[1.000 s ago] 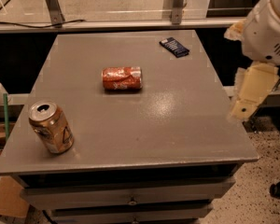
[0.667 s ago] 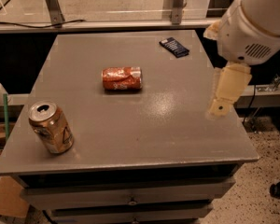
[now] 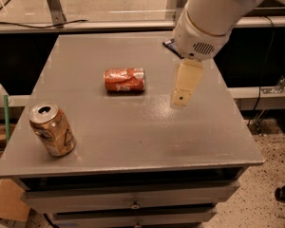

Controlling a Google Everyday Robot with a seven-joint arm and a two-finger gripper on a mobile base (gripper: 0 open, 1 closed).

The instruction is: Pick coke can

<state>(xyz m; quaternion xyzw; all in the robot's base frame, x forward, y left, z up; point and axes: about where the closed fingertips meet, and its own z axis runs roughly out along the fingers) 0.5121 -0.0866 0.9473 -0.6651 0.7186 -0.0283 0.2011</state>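
The coke can is red-orange with white lettering and lies on its side near the middle of the grey table, its silver end to the right. My gripper hangs from the large white arm above the table, to the right of the can and a short way from it. It holds nothing that I can see.
A gold-orange can with a silver top stands tilted near the table's front left corner. A dark flat object lies at the back right, partly hidden by my arm. The table's right edge drops to a speckled floor.
My arm and gripper have moved left from beyond the table's right edge to over the table, closer to the coke can. The cans have not moved.
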